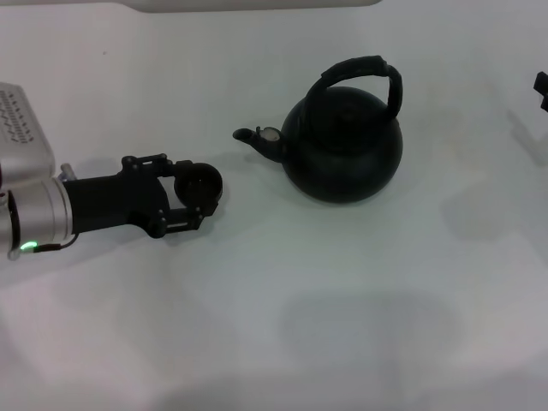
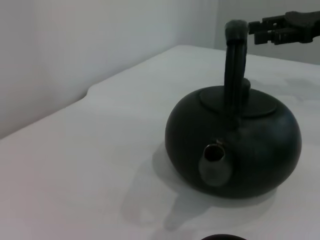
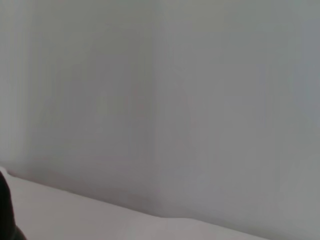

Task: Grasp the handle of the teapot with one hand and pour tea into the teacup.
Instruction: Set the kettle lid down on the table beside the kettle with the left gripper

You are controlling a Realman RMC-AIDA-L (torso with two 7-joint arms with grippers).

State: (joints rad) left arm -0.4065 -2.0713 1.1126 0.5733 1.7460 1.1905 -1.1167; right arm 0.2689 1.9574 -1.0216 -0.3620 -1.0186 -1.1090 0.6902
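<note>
The matte-black teapot (image 1: 342, 150) stands right of the table's centre, its spout (image 1: 257, 137) pointing toward my left arm. Its thick arched handle (image 1: 364, 73) rises over the lid. In the left wrist view the teapot (image 2: 235, 145) faces me spout-first, with the handle (image 2: 235, 65) upright. My left gripper (image 1: 195, 193) lies low at the left, shut on the small dark teacup (image 1: 201, 184), whose rim (image 2: 220, 237) just shows in the left wrist view. My right gripper (image 1: 541, 90) is at the far right edge; from the left wrist it (image 2: 260, 30) shows beyond the handle's top.
The white table (image 1: 282, 317) spreads bare around the pot, and a pale wall (image 2: 75, 45) stands behind its far edge. The right wrist view shows only wall and a strip of table (image 3: 75, 215).
</note>
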